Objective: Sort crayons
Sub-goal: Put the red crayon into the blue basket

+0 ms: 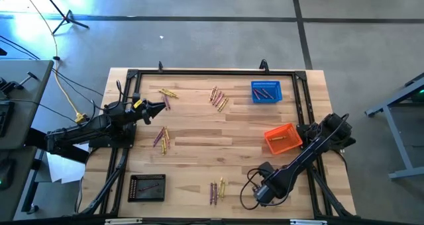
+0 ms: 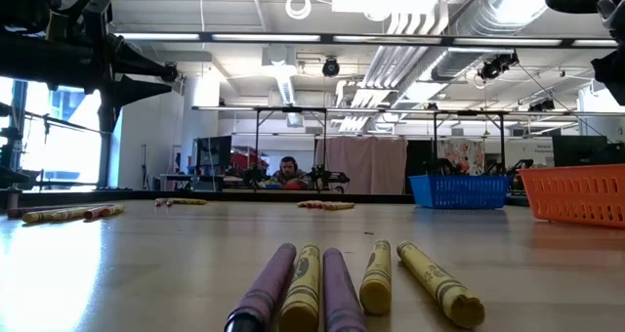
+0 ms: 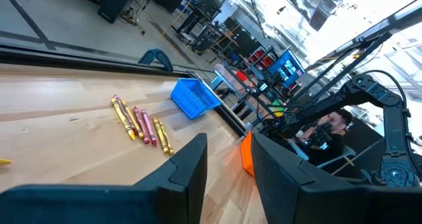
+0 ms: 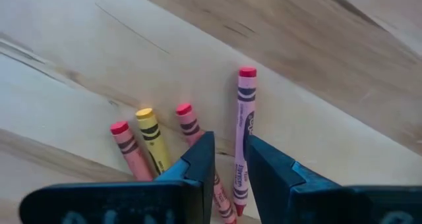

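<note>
Crayons lie in loose groups on the wooden table: far left [image 1: 167, 92], far middle [image 1: 218, 98], left of middle [image 1: 161, 137] and near the front edge [image 1: 217, 190], [image 2: 352, 278]. My right gripper [image 4: 229, 140] points down at the front right [image 1: 262, 190], open, over another small group. A magenta crayon [image 4: 244, 112] and a red one [image 4: 188, 122] run into the gap between its fingers. A yellow crayon [image 4: 150, 135] and a second red one [image 4: 125, 141] lie beside them. My left gripper [image 1: 161, 108], [image 3: 229, 151] waits level above the left side, open, nothing between its fingers. My right gripper comes from above with one finger on each side of the magenta and red crayons, which lie flat on the table; I cannot tell whether the fingertips [image 4: 206, 148] touch them.
A blue basket [image 1: 253, 91] with crayons stands at the far right. An orange basket [image 1: 290, 127] stands at the right beside the right arm. A black basket [image 1: 131, 187] sits at the front left. Bare wood lies in the table's middle. A person sits in the room beyond.
</note>
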Controlling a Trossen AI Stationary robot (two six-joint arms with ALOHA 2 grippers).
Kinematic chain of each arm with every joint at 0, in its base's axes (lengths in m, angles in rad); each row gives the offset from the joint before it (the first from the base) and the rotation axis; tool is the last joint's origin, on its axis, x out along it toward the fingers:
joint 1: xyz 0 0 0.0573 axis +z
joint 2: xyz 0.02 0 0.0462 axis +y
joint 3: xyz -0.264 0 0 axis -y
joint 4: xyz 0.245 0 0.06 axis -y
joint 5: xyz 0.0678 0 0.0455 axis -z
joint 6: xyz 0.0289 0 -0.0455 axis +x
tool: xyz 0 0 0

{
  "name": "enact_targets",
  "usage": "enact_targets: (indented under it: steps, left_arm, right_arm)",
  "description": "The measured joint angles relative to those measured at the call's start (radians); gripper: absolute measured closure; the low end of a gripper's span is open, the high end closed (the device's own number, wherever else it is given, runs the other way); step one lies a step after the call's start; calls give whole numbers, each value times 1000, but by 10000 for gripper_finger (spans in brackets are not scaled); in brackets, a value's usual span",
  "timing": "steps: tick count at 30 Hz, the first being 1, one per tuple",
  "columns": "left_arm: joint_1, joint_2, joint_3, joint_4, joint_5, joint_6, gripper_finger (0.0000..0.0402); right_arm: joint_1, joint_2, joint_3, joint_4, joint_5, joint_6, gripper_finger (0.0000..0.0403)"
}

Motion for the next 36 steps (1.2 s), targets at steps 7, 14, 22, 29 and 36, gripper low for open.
enact_targets:
  steps: [7, 14, 22, 29, 36]
  left_arm:
    - [0, 0, 0, 0, 0, 0, 296]
    - [0, 0, 0, 0, 0, 0, 296]
    - [0, 0, 0, 0, 0, 0, 296]
    - [0, 0, 0, 0, 0, 0, 296]
    - [0, 0, 0, 0, 0, 0, 296]
  right_arm:
    - [0, 0, 0, -3, 36, 6, 330]
    - [0, 0, 0, -44, 41, 6, 330]
    - [1, 0, 0, -49, 40, 6, 330]
    - [1, 0, -16, -23, 29, 6, 330]
    - [-2, -12, -111, 100, 6, 4, 330]
